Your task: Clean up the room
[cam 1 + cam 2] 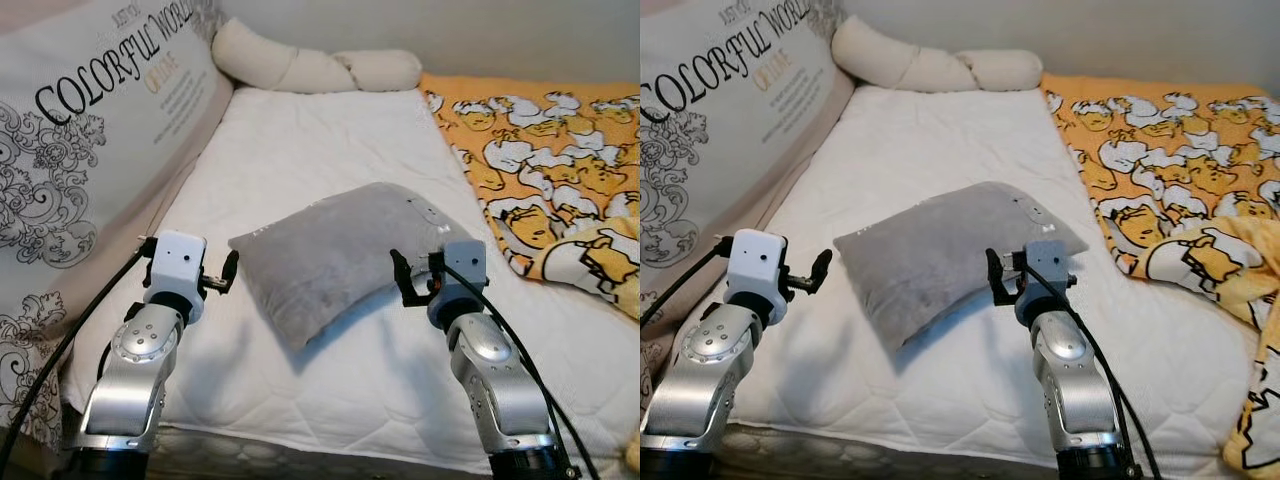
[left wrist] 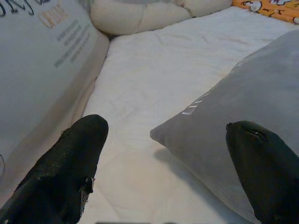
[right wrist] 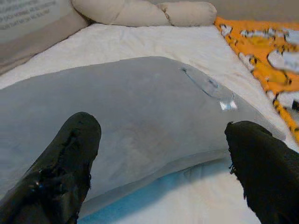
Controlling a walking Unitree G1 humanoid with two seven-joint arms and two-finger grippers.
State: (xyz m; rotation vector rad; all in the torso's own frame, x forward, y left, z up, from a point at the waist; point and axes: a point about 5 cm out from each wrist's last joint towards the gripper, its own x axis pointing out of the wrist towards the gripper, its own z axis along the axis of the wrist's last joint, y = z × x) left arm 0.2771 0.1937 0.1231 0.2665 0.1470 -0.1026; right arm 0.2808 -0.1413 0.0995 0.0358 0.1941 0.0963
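Both silver arms are reaching forward from the near edge of the white mattress [image 1: 330, 140], bent at the elbow with forearms rising toward the middle of the bed. The left gripper [image 1: 222, 275] is hovering just beside the left corner of the grey pillow [image 1: 335, 250], its wrist turned inward; in the left wrist view its two black fingers [image 2: 70, 163] are standing wide apart, with the pillow's corner lying between them and nothing being pinched. The right gripper [image 1: 407, 280] is sitting at the pillow's near right edge, and in the right wrist view its fingers [image 3: 65, 158] are likewise spread apart, facing the pillow's broad grey side without closing on it.

The grey pillow is lying slantwise in the middle of the mattress, between the two grippers, one corner pointing toward the near edge. Along the left side a large printed cushion [image 1: 90, 130] is leaning over the mattress edge. On the right, an orange cartoon-patterned blanket [image 1: 550, 170] is spreading from near to far. At the far end, a cream bolster [image 1: 310, 65] is lying across the head of the bed.
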